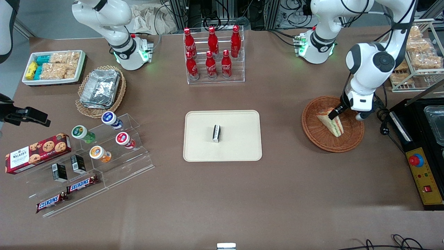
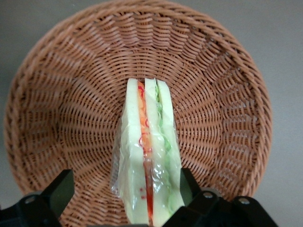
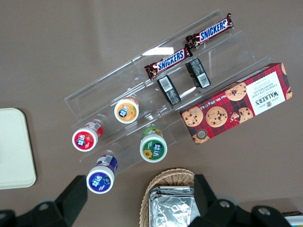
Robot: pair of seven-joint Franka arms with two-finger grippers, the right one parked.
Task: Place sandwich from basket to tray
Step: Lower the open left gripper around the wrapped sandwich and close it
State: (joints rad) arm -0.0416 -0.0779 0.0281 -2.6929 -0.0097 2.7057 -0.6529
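Looking at the desk (image 1: 284, 180), you see the basket (image 1: 312, 133) toward the working arm's end and the tray (image 1: 239, 146) well apart from it, bare except for one small dark packet (image 1: 216, 133).

The sandwich (image 2: 147, 161) stands on edge in the basket, below the end effector (image 2: 125, 196), whose fingers (image 2: 59, 189) are spread wide, still above it.

Your risks, as I judge them: closing off-centre could push the wedge over or tip it; the slick clear wrap could let it slip on the lift; squeezing hard could crush the soft bread; setting down carelessly could land it on that packet.

Readable writing, all beside the basket of foil trays (image 1: 100, 88): Walker's (image 1: 36, 152) on the cookie box, Snickers (image 1: 81, 183) on two bars.
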